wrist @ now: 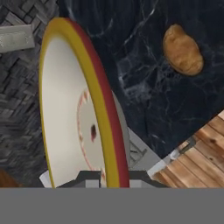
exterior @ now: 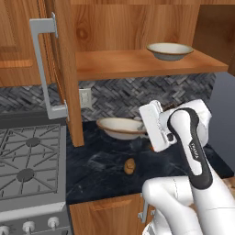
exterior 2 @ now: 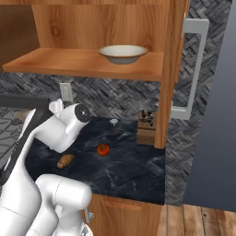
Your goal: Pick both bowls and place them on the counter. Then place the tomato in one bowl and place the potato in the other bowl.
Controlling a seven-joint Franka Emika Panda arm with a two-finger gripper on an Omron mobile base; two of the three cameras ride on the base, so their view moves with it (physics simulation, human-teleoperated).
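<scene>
The pincer (wrist: 104, 177) is gripping 1 cream, tan-rimmed ceramic bowl (wrist: 74, 109) by its rim above the dark marble counter (exterior: 101, 165), beside the tan oval potato (exterior: 130, 166); it should be lowering gently, level, before releasing.

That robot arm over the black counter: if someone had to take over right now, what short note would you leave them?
Hand: shut on the rim of the first bowl, which is low at the back of the counter. From these views I cannot tell if it is fully set down.
Second bowl: on the wooden shelf.
Potato: loose on the counter near the front.
Tomato: loose on the counter, not in a bowl.
Done: first bowl brought down from the shelf.
Left: release it, fetch the second bowl, then tomato into one bowl and potato into the other.
</scene>
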